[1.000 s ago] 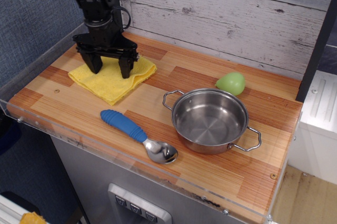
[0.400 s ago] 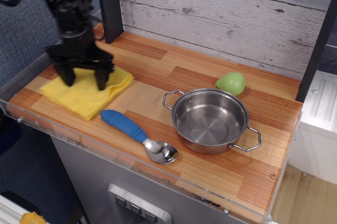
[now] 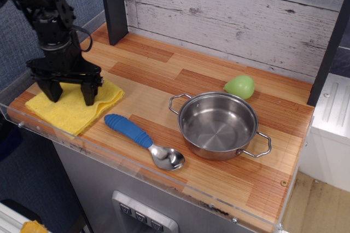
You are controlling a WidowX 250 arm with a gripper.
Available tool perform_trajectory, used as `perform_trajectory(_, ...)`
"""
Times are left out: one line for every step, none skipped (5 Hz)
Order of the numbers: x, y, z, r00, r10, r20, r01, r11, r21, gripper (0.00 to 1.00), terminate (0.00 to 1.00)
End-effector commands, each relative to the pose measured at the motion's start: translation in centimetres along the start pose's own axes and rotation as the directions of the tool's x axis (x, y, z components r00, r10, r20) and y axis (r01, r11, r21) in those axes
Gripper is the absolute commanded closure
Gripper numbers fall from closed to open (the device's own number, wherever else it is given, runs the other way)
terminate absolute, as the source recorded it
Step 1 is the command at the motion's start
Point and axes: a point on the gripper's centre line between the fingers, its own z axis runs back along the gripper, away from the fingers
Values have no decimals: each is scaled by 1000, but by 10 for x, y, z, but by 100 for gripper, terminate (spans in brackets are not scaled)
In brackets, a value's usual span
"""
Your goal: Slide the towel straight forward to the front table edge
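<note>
The yellow folded towel (image 3: 74,111) lies flat at the left end of the striped wood tabletop, its lower corner at the front table edge (image 3: 98,153) with the clear acrylic strip. My black gripper (image 3: 71,97) stands over the towel with its two fingers spread apart, tips pressing down on the cloth. Nothing is held between the fingers.
A blue-handled metal spoon (image 3: 143,141) lies just right of the towel. A steel pot (image 3: 219,124) sits in the middle right, a green pear-shaped toy (image 3: 239,86) behind it. A white-plank wall (image 3: 235,14) and a dark post (image 3: 113,3) stand at the back.
The gripper has moved left and toward the front edge, dragging the towel with it from beside the dark post to the front left corner. Spoon, pot and green toy have not moved.
</note>
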Motion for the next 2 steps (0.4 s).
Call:
perform_trajectory(-7,3,4,1000,22,-2,-22,1000,-1,0,0)
perform_trajectory(-3,0,8,1000,22,22,-21,999,-29,0,0)
